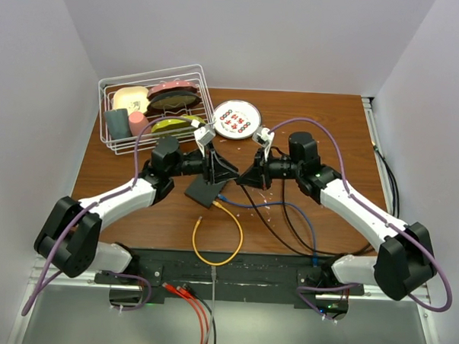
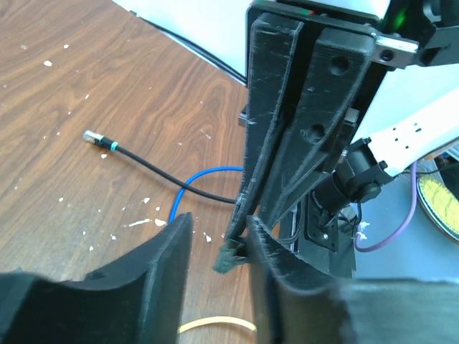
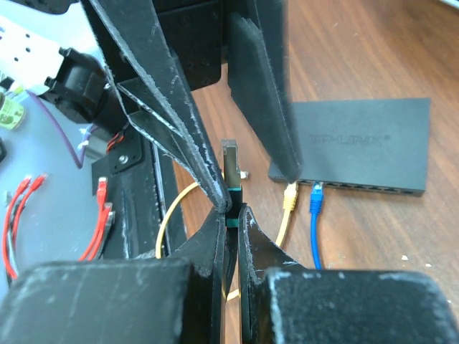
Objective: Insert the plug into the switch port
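My right gripper (image 3: 234, 213) is shut on the plug (image 3: 231, 168), a metal-tipped connector with a teal band on a black cable, held upright. The flat black switch (image 3: 366, 140) lies to its left, with its row of ports (image 3: 358, 188) facing me. A yellow plug (image 3: 290, 197) and a blue plug (image 3: 316, 197) sit in two ports. My left gripper (image 2: 219, 226) is open around the plug (image 2: 229, 256), which lies close to its right finger (image 2: 287, 287). From above, both grippers (image 1: 228, 172) (image 1: 244, 176) meet beside the switch (image 1: 202, 192).
A white wire basket (image 1: 152, 108) of dishes stands at the back left, a white plate (image 1: 236, 117) beside it. A yellow cable loop (image 1: 217, 240), a blue cable (image 1: 289, 209) and black cables cross the table. The black cable's loose end (image 2: 93, 136) lies on the wood.
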`<state>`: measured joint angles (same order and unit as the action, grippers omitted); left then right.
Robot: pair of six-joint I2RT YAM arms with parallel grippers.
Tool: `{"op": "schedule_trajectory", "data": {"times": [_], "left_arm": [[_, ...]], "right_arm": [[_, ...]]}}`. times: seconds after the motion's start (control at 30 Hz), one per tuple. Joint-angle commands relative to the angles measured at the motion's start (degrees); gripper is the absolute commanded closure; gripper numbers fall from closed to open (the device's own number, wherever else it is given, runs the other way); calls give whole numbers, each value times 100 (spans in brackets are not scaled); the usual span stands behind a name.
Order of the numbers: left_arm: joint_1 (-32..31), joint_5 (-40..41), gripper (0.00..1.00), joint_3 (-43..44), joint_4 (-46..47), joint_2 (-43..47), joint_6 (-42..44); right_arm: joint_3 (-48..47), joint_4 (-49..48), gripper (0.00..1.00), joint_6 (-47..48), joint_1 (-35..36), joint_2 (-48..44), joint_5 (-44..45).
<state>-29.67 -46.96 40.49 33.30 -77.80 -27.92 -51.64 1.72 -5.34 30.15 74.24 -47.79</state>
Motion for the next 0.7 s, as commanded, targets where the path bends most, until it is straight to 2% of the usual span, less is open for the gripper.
{"op": "schedule_trajectory", "data": {"times": [0.0,0.03,0.07,0.17,0.2,0.27,0.4,0.43,0.5,0.53,0.6,0.67], "left_arm": [[-39,-50,76,56,124,142,50],[-39,-33,93,47,168,151,-20],[-39,-15,100,38,212,160,-55],[-39,81,100,-23,431,230,-248],[-39,151,100,-24,414,248,-292],[-30,432,100,20,205,335,-372],[-39,1012,100,240,-428,546,-407],[-47,1353,100,336,-577,590,-477],[-48,1715,100,450,-1052,713,-617],[-39,2064,100,547,-1201,748,-827],[-48,2339,100,600,-1519,836,-1065],[-39,2708,100,618,-1746,924,-1443]], "right_arm": [[-286,-189,100,-107,17,-182,15],[-286,-189,100,-107,17,-190,7],[-286,-189,100,-90,8,-182,50],[-303,-15,100,-63,17,-164,172],[-312,13,95,-81,26,-199,304],[-321,109,76,-107,26,-287,638],[-417,223,76,-151,61,-550,1498],[-435,241,60,-177,78,-646,1692],[-435,233,40,-247,131,-770,2070],[-418,189,23,-274,218,-918,2481],[-417,101,13,-274,359,-1016,2870],[-479,118,8,-231,605,-1008,3423]]}}
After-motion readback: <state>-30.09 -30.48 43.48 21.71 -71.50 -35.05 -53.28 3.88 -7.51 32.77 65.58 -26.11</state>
